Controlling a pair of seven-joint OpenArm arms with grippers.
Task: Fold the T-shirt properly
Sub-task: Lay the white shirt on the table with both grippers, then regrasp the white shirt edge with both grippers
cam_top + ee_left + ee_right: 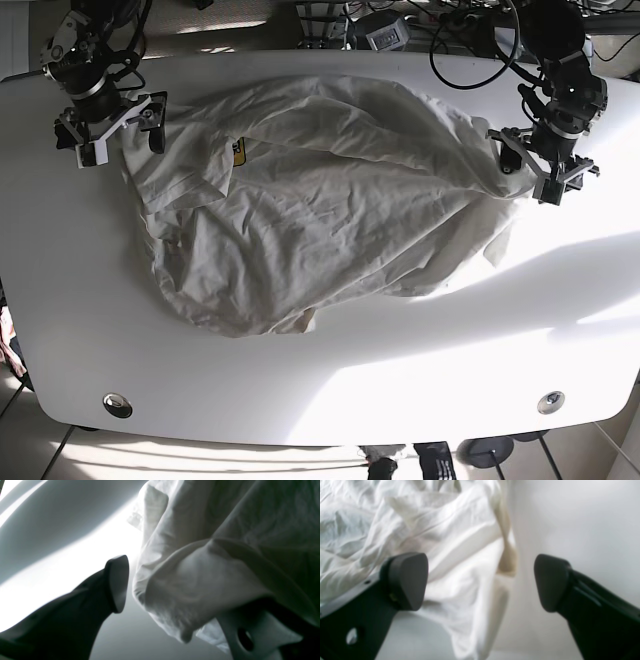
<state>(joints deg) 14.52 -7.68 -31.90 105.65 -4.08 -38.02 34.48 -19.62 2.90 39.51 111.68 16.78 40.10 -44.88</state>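
In the base view, the right gripper sits at the upper left of the frame, at the crumpled edge of the white T-shirt. In its wrist view the two dark pads stand wide apart, one over the cloth and one over bare surface, clamping nothing; the shirt's edge hangs blurred between them. The T-shirt lies spread but heavily wrinkled across the middle of the white bench, with a small yellow label showing near the upper left of the cloth. Its sleeves and hem are bunched and hard to tell apart. At the upper right of the base view the left gripper is at the shirt's right edge. In its wrist view one dark pad stands free at lower left, while folds of cloth cover the other finger at lower right; it seems open, with fabric draped over one side rather than pinched.
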